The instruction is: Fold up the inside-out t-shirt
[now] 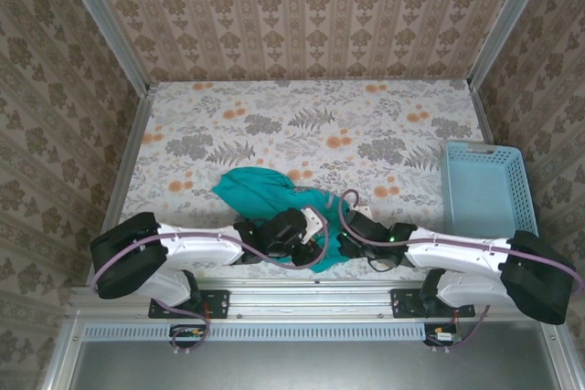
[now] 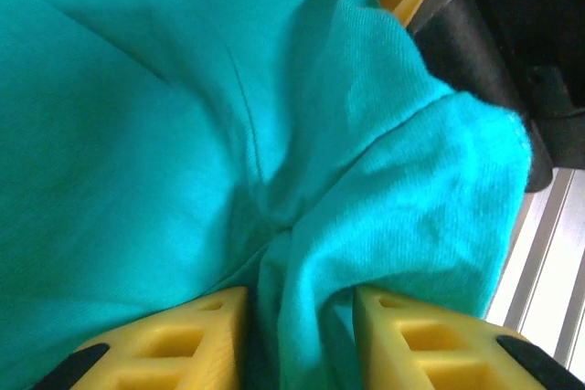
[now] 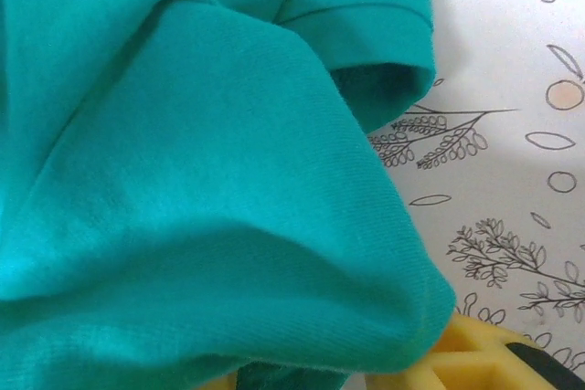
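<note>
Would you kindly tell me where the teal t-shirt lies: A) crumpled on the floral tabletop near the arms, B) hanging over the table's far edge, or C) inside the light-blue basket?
A: the t-shirt lies bunched on the floral tabletop towards its near edge, apart from the light-blue basket at the right.

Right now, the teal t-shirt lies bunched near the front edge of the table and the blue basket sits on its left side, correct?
No. The top external view shows the blue basket on the right side of the table; the teal t-shirt does lie bunched near its front edge.
</note>
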